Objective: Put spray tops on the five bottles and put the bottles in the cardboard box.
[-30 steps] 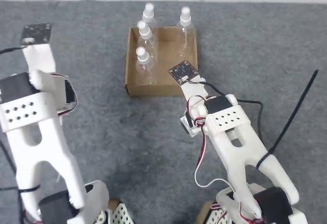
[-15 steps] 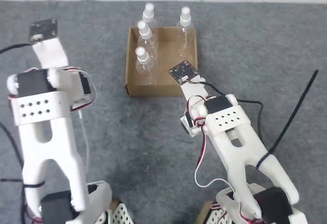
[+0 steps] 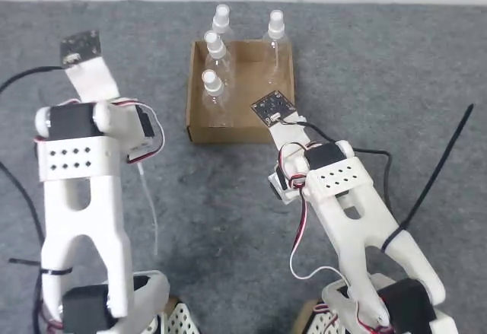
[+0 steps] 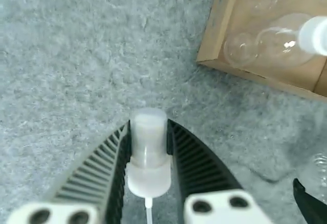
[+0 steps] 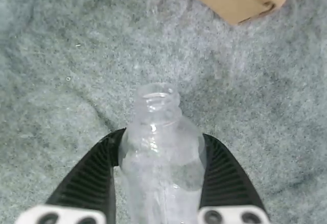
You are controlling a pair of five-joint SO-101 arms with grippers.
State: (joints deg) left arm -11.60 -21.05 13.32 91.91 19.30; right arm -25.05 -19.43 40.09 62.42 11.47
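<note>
Spray top point(image 4: 148, 152) sits pinched in the left gripper point(image 4: 148, 127). The uncapped bottle point(image 5: 156, 117), clamped in the right gripper point(image 5: 162, 136), lies well apart to its right.

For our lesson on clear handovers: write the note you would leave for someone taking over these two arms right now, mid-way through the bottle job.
Left gripper: shut on a spray top, over the grey carpet near the cardboard box.
Right gripper: shut on the fifth bottle, neck open, no top on it.
Done: four capped bottles stand in the box.
Left to do: fit the held top on the held bottle, then set that bottle in the box.
</note>
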